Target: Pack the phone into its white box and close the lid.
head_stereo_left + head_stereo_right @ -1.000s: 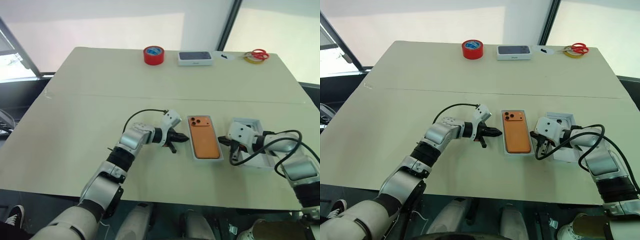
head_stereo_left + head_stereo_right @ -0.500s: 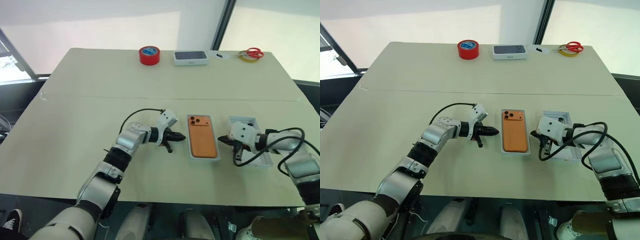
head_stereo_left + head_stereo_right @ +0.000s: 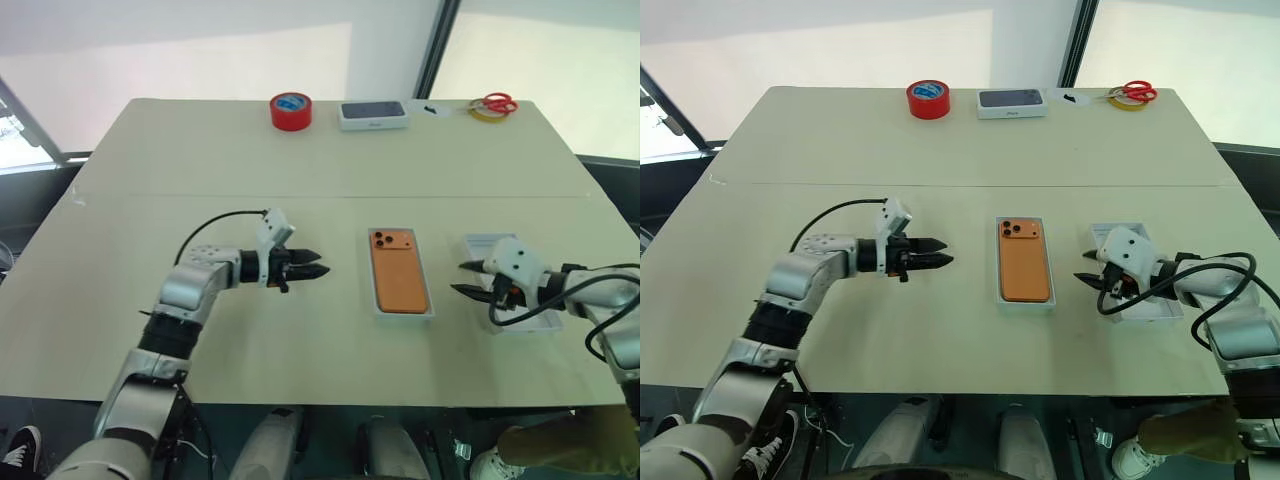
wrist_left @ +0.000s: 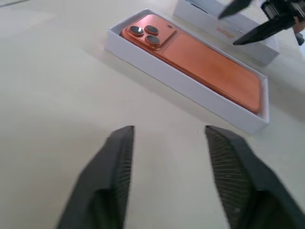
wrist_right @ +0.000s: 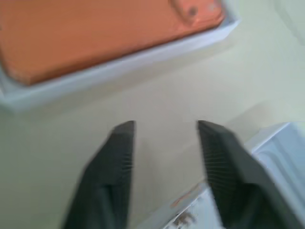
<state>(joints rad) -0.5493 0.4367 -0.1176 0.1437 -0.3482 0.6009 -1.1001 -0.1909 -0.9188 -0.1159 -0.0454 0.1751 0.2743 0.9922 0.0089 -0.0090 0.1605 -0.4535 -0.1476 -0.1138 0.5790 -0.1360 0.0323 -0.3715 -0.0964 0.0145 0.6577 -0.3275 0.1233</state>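
Both grippers have drawn back from the phone [image 3: 398,271] in the white box [image 3: 429,309] on my desk [image 3: 200,150]; left gripper [image 3: 309,265] and right gripper [image 3: 466,278] stand released, empty.

Matt orange phone [image 4: 200,59], smooth white card box [image 4: 183,88], matt table [image 3: 300,150]

The phone [image 3: 398,271] lies in the white box [image 3: 428,309], between both pincers.

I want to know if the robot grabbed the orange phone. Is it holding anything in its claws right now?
No, nothing is held. The left gripper and right gripper are both open and empty. The phone lies in the white box.
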